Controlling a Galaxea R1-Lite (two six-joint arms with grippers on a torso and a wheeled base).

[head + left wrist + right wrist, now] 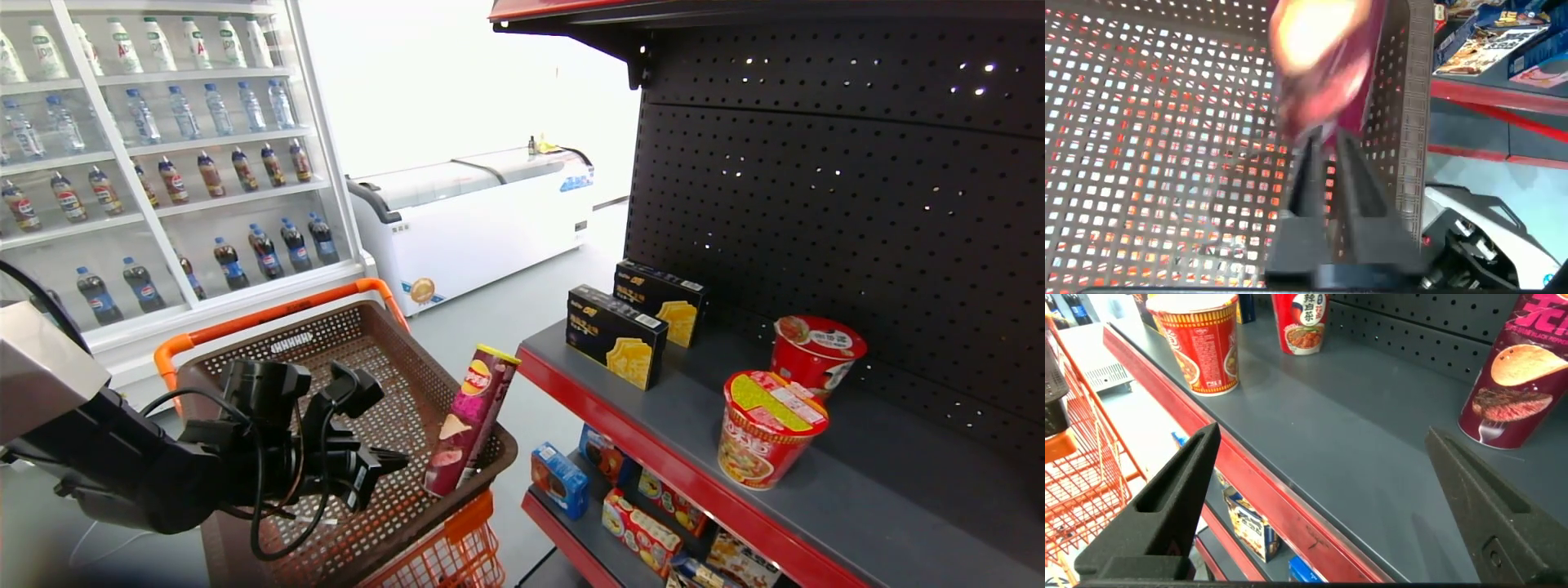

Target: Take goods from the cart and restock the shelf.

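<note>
Head view: L gripper [384, 467] sits over the cart basket [326, 343], tips aimed at the chips can [469, 420]. The can leans tilted vs the basket's shelf-side rim, just beside the tips; contact can't be told. L wrist view: fingers [1305, 175] nearly closed w/ a slim gap, gripping nothing; the can is blurred right ahead. R wrist view: R gripper [1323, 441] spread wide, empty, above the shelf [1355, 449]; second can [1519, 376] stands upright there, noodle cup [1200, 343] well apart.

The shelf [704, 390] lies open between boxes [618, 335] and cups [767, 429] (pegboard [816, 204] behind).
</note>
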